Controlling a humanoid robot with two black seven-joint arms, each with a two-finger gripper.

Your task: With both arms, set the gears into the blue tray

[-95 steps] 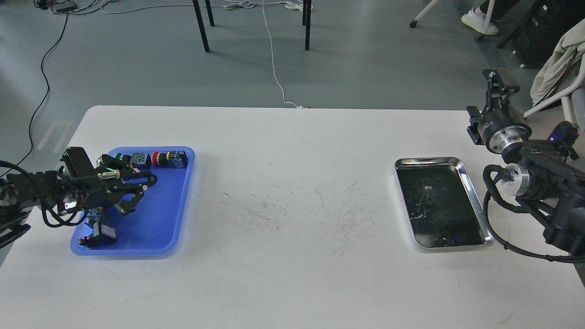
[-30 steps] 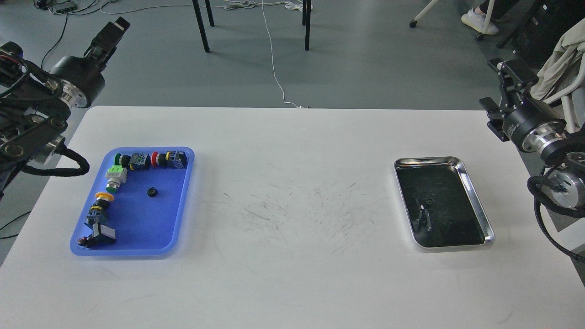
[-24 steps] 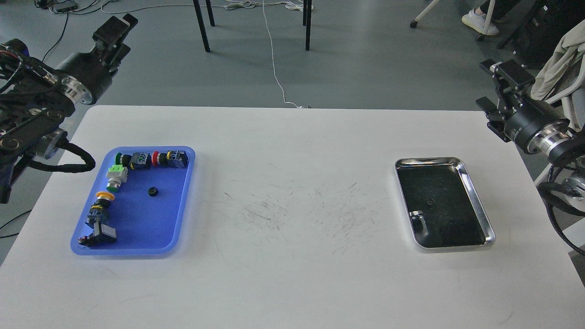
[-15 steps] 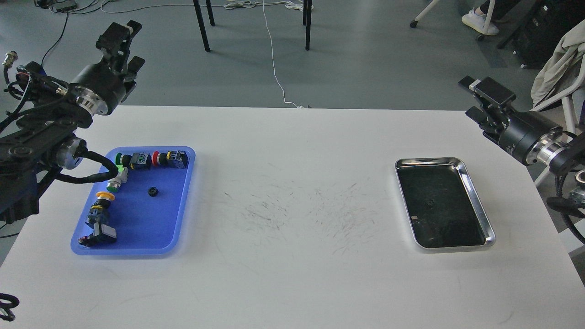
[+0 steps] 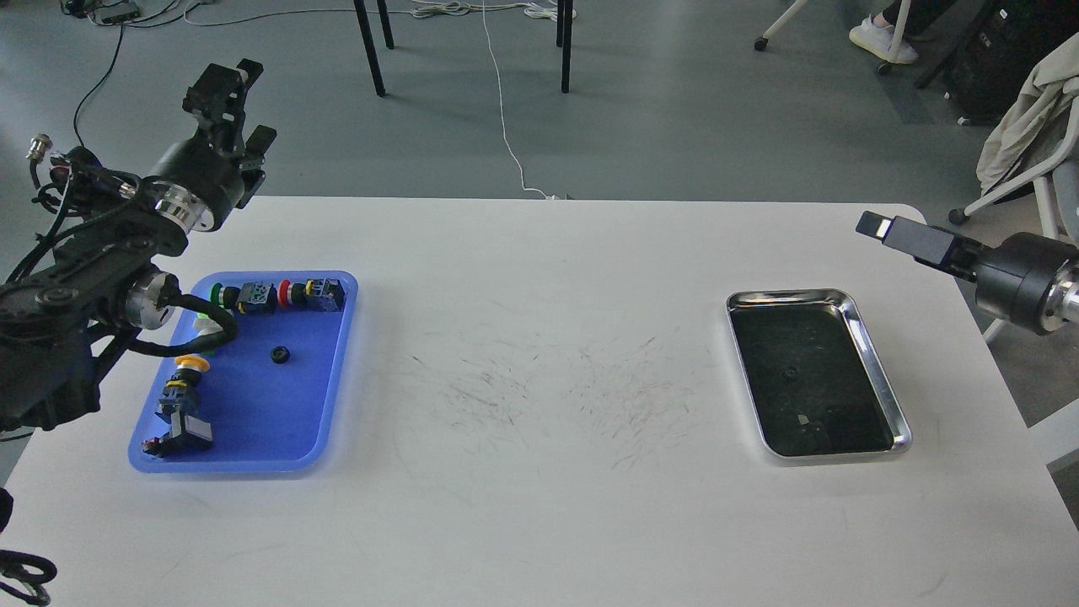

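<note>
Resting in blue tray (image 5: 278, 421): gear (image 5: 277, 355)

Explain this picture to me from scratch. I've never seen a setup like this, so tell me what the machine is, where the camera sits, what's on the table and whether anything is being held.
This is one picture, taken from the head of a humanoid robot looking down at a white table. The black jointed things at the two edges are its own arms.

The left hand is raised beyond the far left corner of the table. The right hand points in from the right edge, above the table. Neither one visibly holds anything.

On the left lies a blue tray. In it are several push-button switches with green, red and yellow caps, and one small black gear lying loose. On the right lies a shiny metal tray with a dark inside. A second small gear seems to sit there, though it is hard to make out.
</note>
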